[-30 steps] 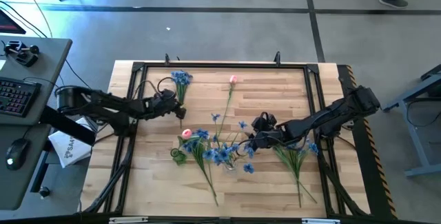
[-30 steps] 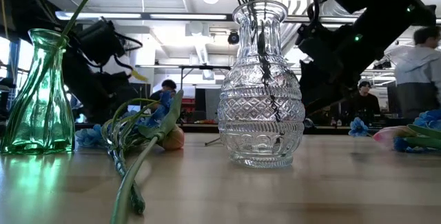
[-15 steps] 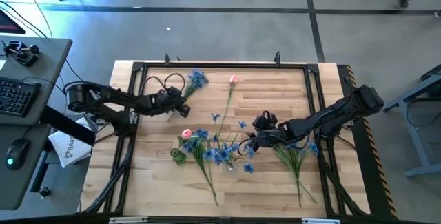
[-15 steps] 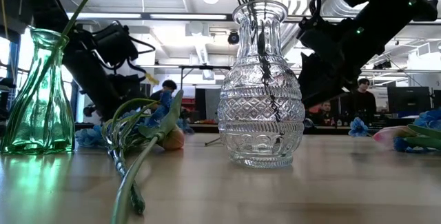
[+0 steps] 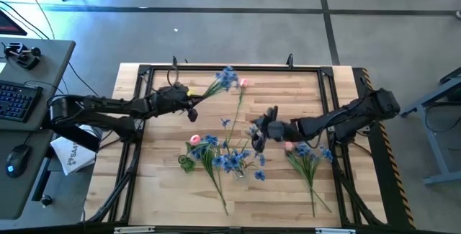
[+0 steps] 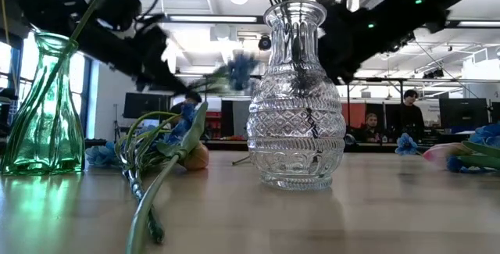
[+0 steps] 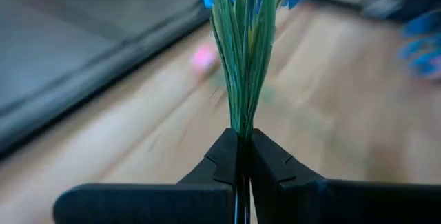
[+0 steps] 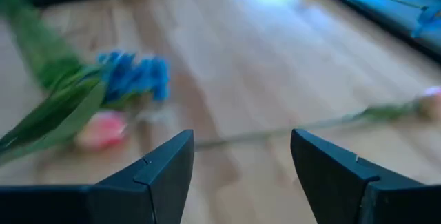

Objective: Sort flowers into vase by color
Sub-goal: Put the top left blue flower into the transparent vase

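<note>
Since a second ago the blue spray (image 5: 223, 80) has swung from the table's (image 5: 288, 198) left rear toward rear centre, stems running left-to-right, blossoms pointing right. Left gripper (image 7: 241, 156) is clamped on its stems. Right gripper (image 8: 241, 156) hovers mid-table, fingers apart, empty. Writing on the white box (image 5: 72, 155) is probably unreadable.
</note>
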